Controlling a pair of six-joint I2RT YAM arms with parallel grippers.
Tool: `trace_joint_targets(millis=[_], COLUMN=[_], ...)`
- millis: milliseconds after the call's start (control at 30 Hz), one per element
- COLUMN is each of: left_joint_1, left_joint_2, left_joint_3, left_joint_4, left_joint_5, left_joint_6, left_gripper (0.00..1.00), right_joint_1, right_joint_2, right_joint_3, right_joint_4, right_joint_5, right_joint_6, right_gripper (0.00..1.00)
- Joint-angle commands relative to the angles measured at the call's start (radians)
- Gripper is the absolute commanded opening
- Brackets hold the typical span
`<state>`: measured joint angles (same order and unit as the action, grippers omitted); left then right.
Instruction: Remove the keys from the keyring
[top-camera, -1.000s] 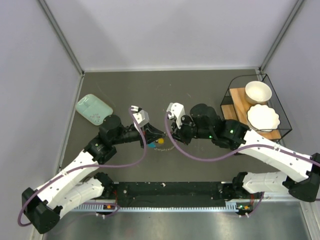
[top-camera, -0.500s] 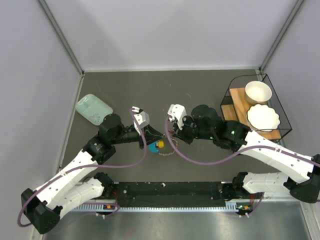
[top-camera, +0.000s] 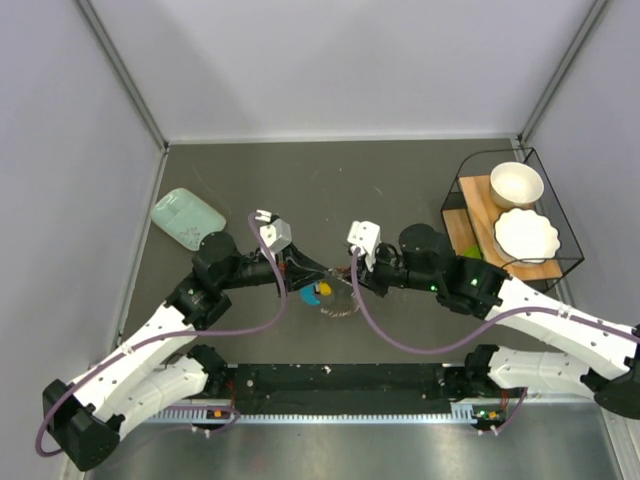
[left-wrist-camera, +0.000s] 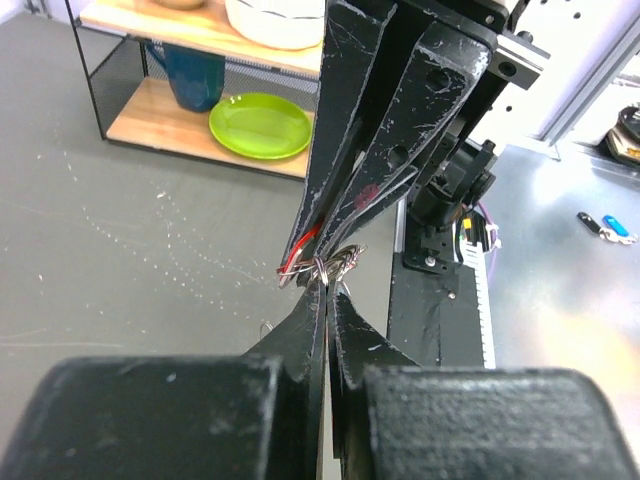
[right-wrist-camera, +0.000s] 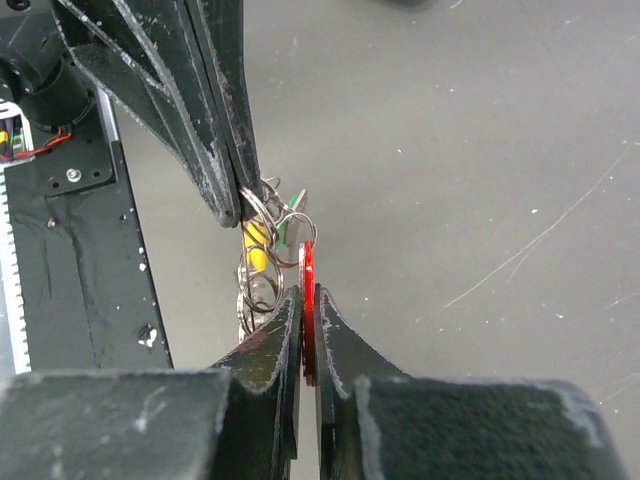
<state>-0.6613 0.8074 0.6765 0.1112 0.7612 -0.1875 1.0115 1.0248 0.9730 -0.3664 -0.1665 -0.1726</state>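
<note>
The bunch of keys hangs between my two grippers above the table. My left gripper is shut on a thin wire ring of the keyring. It also shows in the right wrist view. My right gripper is shut on the red key, whose head sits edge-on between the fingers. A yellow key, a green key and silver rings hang beside it. From above I see the keyring's blue part and its pale piece under the fingertips.
A mint-green flat box lies at the left. A wire rack at the right holds a white bowl and a white plate. Its lower shelf has a green plate and a blue cup.
My right gripper has turned a little with the red key. The bunch is now stretched between the grippers, and the pale piece shows below it.
</note>
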Motion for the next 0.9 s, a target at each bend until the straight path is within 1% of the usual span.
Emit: trace_joint_targets(millis=[0, 33, 167, 267, 300, 333, 467, 600, 767, 867], left_joint_1=[0.000, 0.005, 0.008, 0.009, 0.009, 0.011, 0.017, 0.017, 0.017, 0.017], left_joint_2=[-0.039, -0.039, -0.040, -0.033, -0.028, -0.024, -0.016, -0.005, -0.001, -0.001], left_joint_3=[-0.008, -0.011, -0.014, -0.012, -0.006, -0.005, 0.012, 0.021, 0.018, 0.020], left_joint_4=[0.200, 0.211, 0.251, 0.236, 0.207, 0.196, 0.156, 0.134, 0.142, 0.143], left_joint_5=[0.081, 0.085, 0.093, 0.107, 0.118, 0.124, 0.174, 0.219, 0.234, 0.250], left_joint_6=[-0.059, -0.081, -0.105, -0.083, -0.058, -0.047, -0.010, 0.002, 0.000, -0.001], left_gripper=[0.00, 0.00, 0.00, 0.00, 0.00, 0.00, 0.00, 0.00, 0.00, 0.00], right_joint_1=[-0.024, -0.022, -0.022, -0.022, -0.024, -0.024, -0.024, -0.024, -0.024, -0.024], right_joint_2=[-0.038, -0.048, -0.069, -0.087, -0.100, -0.127, -0.205, -0.223, -0.195, -0.174], right_joint_3=[-0.034, -0.043, -0.106, -0.106, -0.103, -0.097, -0.094, -0.073, -0.071, -0.074], right_joint_4=[0.040, 0.050, 0.090, 0.096, 0.093, 0.093, 0.099, 0.122, 0.187, 0.204], right_joint_5=[0.062, 0.065, 0.061, 0.052, 0.041, 0.033, 0.018, -0.016, -0.167, -0.232], right_joint_6=[0.001, -0.001, 0.005, 0.038, 0.051, 0.054, 0.070, 0.077, 0.103, 0.114], right_gripper=[0.02, 0.00, 0.00, 0.21, 0.28, 0.30, 0.34, 0.35, 0.33, 0.32])
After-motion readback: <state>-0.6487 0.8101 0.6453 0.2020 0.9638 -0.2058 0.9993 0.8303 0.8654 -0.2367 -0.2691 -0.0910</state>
